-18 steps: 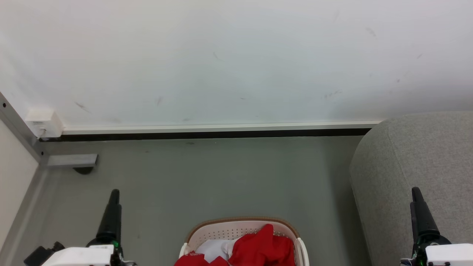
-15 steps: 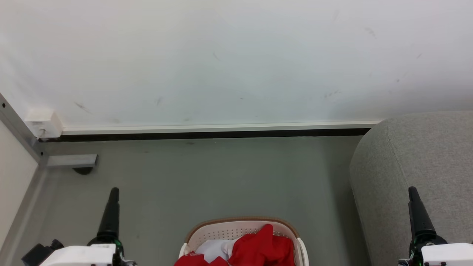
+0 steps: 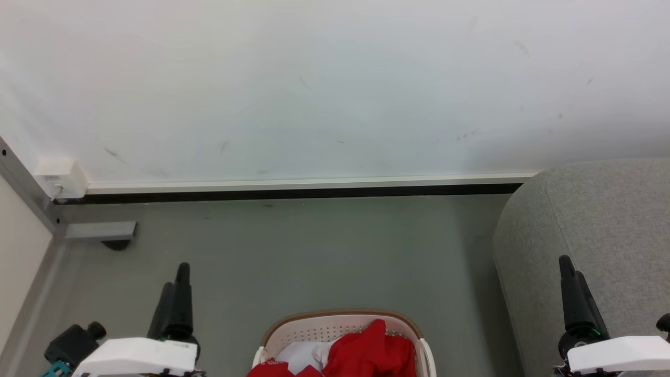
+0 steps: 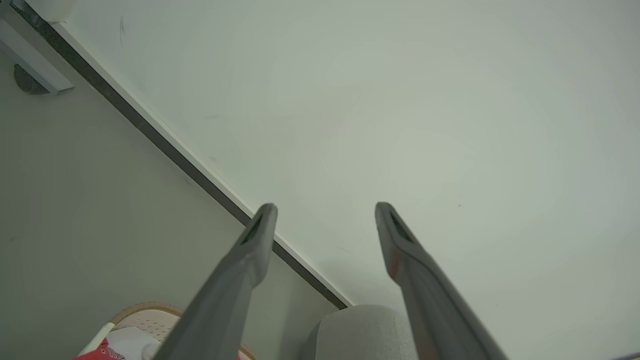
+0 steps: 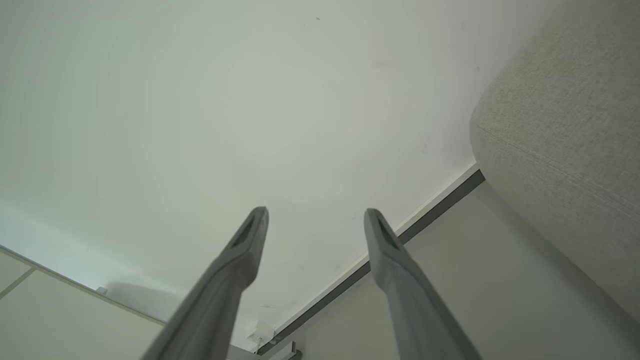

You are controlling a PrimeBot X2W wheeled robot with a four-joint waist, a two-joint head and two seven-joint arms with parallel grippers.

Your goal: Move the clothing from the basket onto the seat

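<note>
The clothing (image 3: 374,351) lies heaped in the basket (image 3: 335,325), red, with a piece of white cloth (image 3: 301,356) beside it on the side of the left end effector (image 3: 174,277). The basket stands on the grey floor (image 3: 314,251), between the two end effectors and apart from both. It is to the right of the left end effector and to the left of the right end effector (image 3: 565,262). The lower edge of the head view cuts off part of the basket.

The left end effector holds nothing. In its wrist view its two fingers (image 4: 250,250) stand clearly apart, with the white wall (image 3: 335,78) between them. A corner of the basket with a bit of red shows low beside one finger.

The right end effector is also empty, and its fingers (image 5: 240,250) are spread in the same way. The seat (image 3: 602,220) is just beside this end effector, on its outer side, and no clothing lies on the part of it that can be seen. Ahead of both end effectors the floor meets the wall at a dark baseboard (image 3: 314,191). Far ahead of the left end effector, in the corner, a small white box (image 3: 60,175) sits on the wall.
</note>
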